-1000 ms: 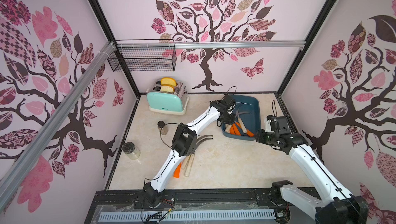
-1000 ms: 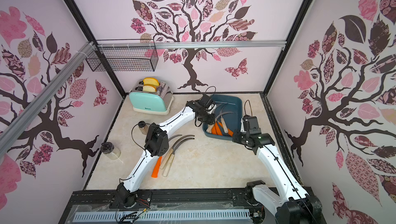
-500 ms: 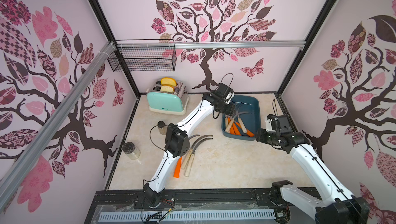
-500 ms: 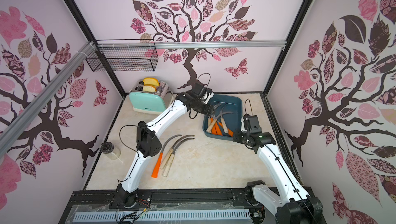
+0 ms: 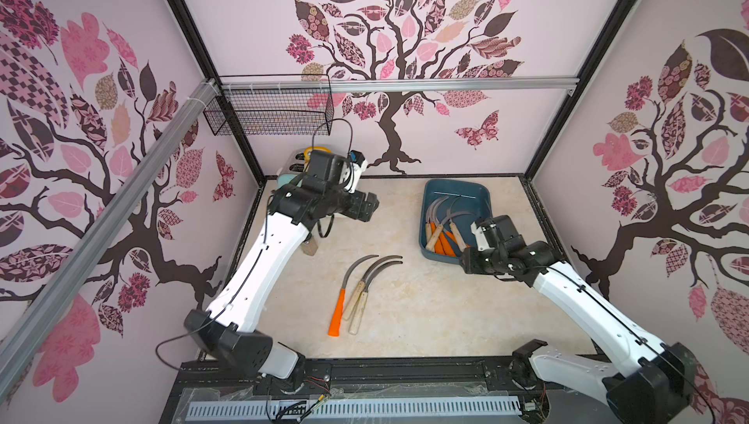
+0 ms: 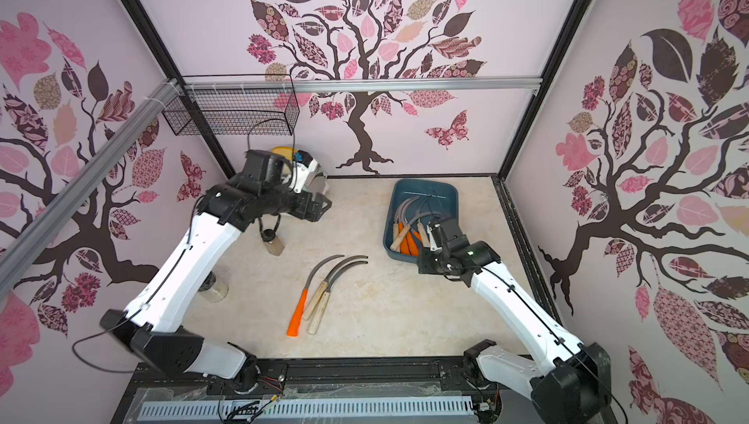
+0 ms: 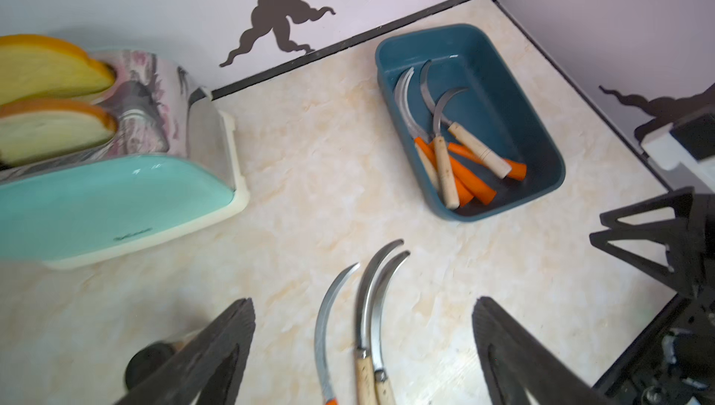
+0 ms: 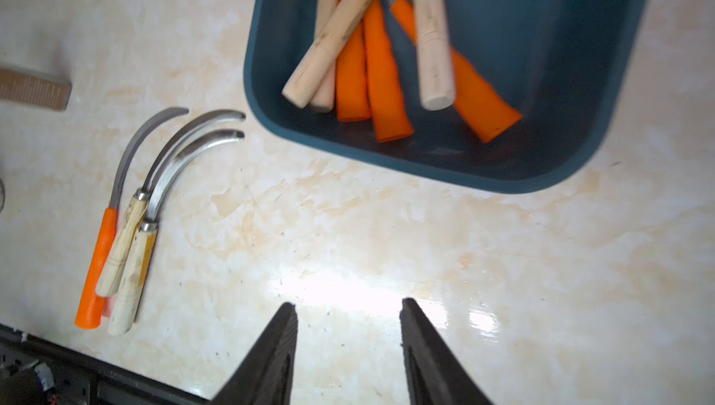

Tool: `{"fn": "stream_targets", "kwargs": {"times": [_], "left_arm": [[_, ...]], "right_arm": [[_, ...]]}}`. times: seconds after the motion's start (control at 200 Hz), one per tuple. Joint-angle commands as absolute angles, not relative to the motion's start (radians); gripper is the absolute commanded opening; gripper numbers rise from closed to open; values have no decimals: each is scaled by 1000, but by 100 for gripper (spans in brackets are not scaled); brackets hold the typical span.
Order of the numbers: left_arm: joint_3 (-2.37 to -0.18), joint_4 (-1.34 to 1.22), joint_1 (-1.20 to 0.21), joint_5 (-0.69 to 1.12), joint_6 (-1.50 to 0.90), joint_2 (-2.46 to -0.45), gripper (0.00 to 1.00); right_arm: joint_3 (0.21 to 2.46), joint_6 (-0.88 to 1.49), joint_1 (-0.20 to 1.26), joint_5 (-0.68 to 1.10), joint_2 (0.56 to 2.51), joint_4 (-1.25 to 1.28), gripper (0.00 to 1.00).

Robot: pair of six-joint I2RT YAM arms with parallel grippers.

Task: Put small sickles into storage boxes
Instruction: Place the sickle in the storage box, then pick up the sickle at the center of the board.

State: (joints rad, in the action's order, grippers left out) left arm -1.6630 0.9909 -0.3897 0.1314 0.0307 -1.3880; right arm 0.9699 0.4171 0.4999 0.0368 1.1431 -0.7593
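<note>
The dark teal storage box (image 5: 470, 203) (image 6: 441, 199) stands at the back right with several small sickles (image 5: 439, 235) (image 7: 445, 163) (image 8: 371, 58) lying in it, orange and wooden handles mixed. Three more sickles lie side by side mid-table: one with an orange handle (image 5: 337, 312) (image 6: 298, 314) and two with wooden handles (image 5: 356, 300) (image 8: 127, 252). My left gripper (image 5: 371, 209) (image 7: 363, 302) hangs wide open and empty near the back left, above the table. My right gripper (image 5: 470, 266) (image 8: 348, 304) hovers just in front of the box's near corner, jaws apart with nothing between them.
A mint toaster (image 7: 116, 198) with bread slices sits at the back left under my left arm. A small dark-capped bottle (image 6: 273, 243) and a glass jar (image 6: 212, 288) stand along the left side. A black wire basket (image 5: 269, 112) hangs on the back wall.
My left gripper has opened and swung away from above the box toward the back left, leaving its sickle in the box. The right arm has hardly moved.
</note>
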Motion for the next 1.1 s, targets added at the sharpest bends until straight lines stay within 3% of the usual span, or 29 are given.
{"fn": "stream_targets", "kwargs": {"times": [0.0,0.185,0.415,0.74,1.095], "left_arm": [[-1562,1025,-296,128,93,-1253,96],[-1416,1105,-75,224,126,-1113,96],[-1216,1089,148,360,122,-1060,95],[-1114,1045,156,365,134,-969,95],[-1121,1029,156,350,123,-985,95]], "right_arm": [[1006,536,622,-35,1175,-749,48],[1076,611,822,-97,1311,-729,49],[1126,679,962,-102,1442,-672,48],[1249,726,1126,-101,1663,-626,49],[1350,745,1189,-59,1855,-534,53]]}}
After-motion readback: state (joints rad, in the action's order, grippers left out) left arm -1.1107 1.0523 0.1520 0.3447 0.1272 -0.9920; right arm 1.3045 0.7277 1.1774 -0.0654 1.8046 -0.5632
